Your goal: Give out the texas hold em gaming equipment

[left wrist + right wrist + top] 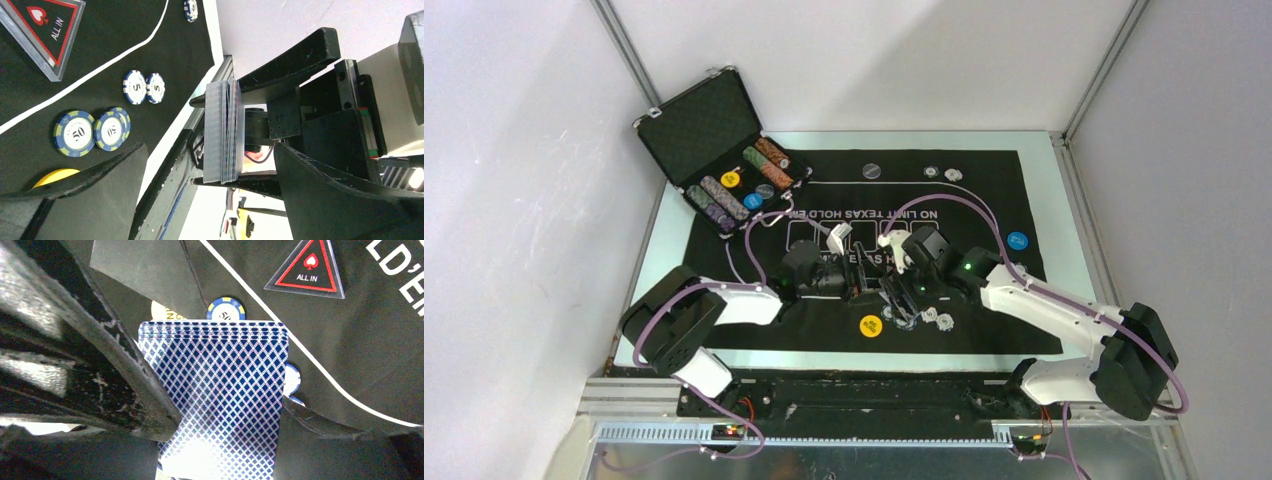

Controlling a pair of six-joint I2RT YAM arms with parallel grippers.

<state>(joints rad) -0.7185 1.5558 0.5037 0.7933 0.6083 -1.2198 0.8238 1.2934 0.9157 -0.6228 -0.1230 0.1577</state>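
Two pincers meet over the black mat [125, 40]. The right pincer [227, 417] is clamped on the deck of blue-backed cards [223, 131], one finger on each opposite edge. The left pincer [210, 150] is spread wide — the deck sits in the gap ahead of its fingers, and neither one touches it. Past the right pincer's tips, down on the mat: a yellow disc [159, 311], a 50 chip [226, 310], and the red-black ALL IN triangle [306, 267] further off to the side.
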